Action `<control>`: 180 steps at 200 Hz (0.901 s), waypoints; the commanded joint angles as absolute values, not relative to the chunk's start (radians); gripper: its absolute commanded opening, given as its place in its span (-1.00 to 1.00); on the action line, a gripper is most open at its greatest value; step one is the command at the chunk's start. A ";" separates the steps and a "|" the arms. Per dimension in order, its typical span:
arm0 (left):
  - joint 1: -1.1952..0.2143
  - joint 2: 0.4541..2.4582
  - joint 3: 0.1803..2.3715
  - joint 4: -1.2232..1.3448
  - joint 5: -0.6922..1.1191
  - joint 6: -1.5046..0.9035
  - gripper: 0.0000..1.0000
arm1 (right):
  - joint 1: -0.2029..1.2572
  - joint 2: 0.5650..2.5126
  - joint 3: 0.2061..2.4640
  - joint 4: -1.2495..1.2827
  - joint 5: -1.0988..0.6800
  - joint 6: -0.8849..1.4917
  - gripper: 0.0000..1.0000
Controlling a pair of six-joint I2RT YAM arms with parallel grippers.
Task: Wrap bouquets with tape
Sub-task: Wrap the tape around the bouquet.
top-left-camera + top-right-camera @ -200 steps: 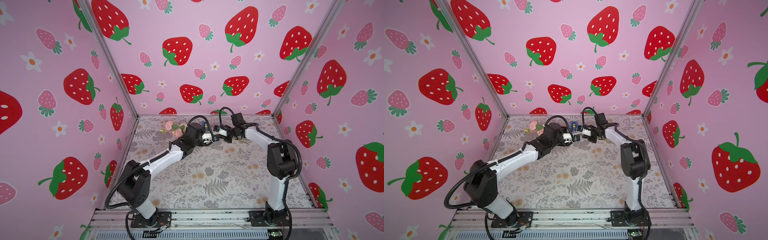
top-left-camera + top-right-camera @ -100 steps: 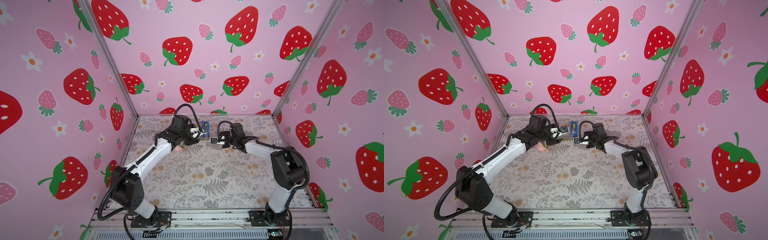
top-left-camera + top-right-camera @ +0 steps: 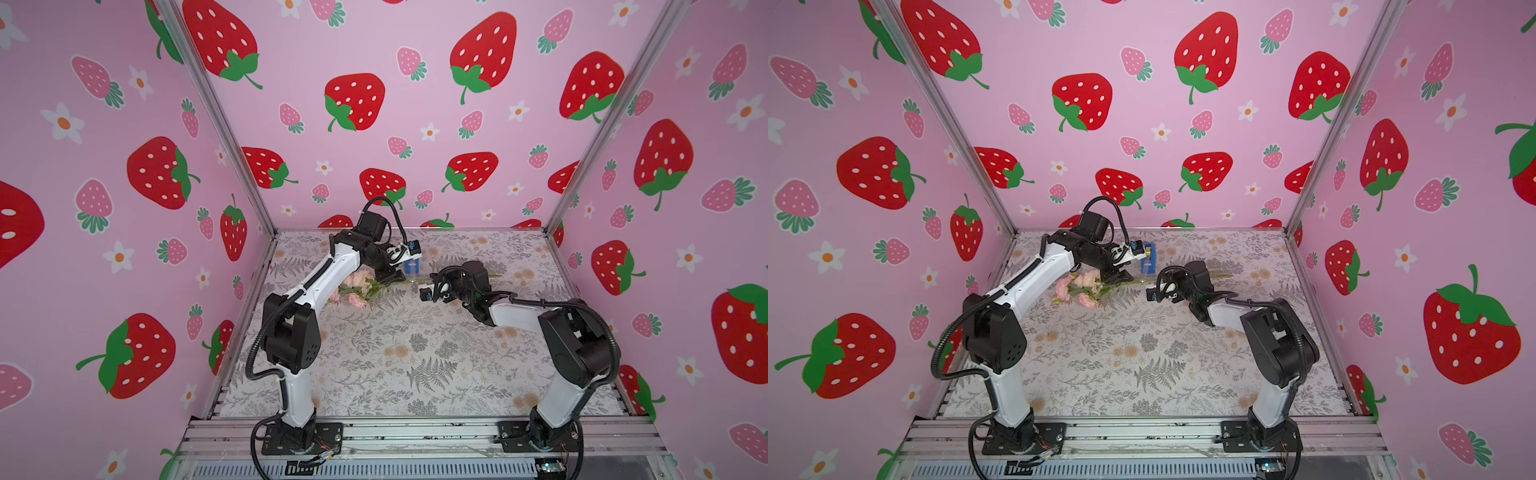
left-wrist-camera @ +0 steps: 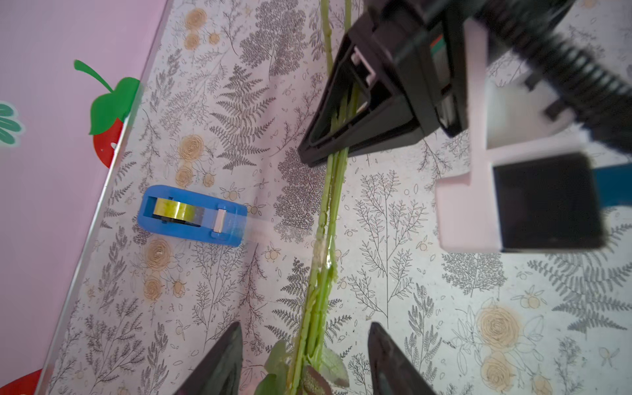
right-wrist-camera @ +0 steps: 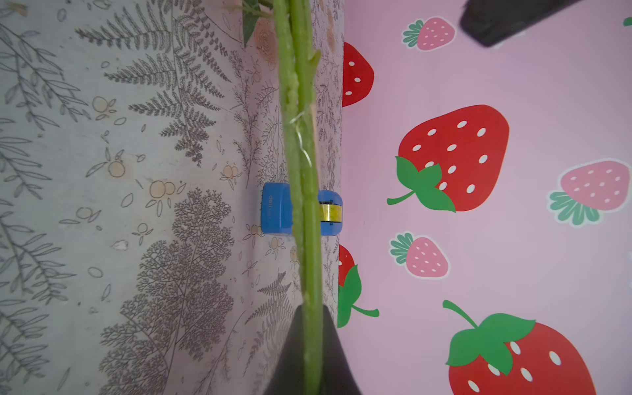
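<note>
Right gripper (image 5: 309,318) pinches my pale pink artificial flowers (image 3: 1086,299) by thin, probably bendy green stems (image 4: 328,205); open left gripper (image 4: 304,342), grasp near leaves (image 4: 333,367).

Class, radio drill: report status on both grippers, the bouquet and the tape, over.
Right gripper shut on bouquet stems. Left gripper open, astride stems. Tape on table beside them, untouched.

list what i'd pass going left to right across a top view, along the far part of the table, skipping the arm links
bouquet blooms → left end effector → tape dispenser → right end effector
</note>
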State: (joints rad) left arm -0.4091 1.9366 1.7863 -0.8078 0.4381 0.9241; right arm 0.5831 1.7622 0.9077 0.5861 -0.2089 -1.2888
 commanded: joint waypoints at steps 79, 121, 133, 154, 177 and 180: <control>-0.416 2.057 1.884 -0.876 0.410 0.960 0.19 | 0.606 1.696 0.904 0.631 -0.277 -1.360 -1.00; -0.418 2.080 1.875 -0.854 0.420 0.966 -0.02 | 0.606 1.690 0.920 0.586 -0.313 -1.399 -1.00; -0.420 2.082 1.874 -0.839 0.419 0.961 -0.19 | 0.607 1.686 0.921 0.569 -0.325 -1.411 -1.00; -0.419 2.086 1.876 -0.834 0.426 0.961 -0.43 | 0.607 1.679 0.916 0.571 -0.322 -1.402 -1.00; -0.420 2.087 1.873 -0.855 0.436 0.985 -0.24 | 0.607 1.666 0.911 0.567 -0.322 -1.407 -1.00; -0.420 2.087 1.873 -0.861 0.441 0.983 -0.19 | 0.606 1.666 0.910 0.568 -0.321 -1.407 -1.00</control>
State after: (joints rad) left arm -0.4183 2.0663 1.8450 -0.8402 0.4103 0.9588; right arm 0.5896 1.7252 0.9077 0.5465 -0.2295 -1.3945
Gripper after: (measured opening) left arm 0.340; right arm 0.069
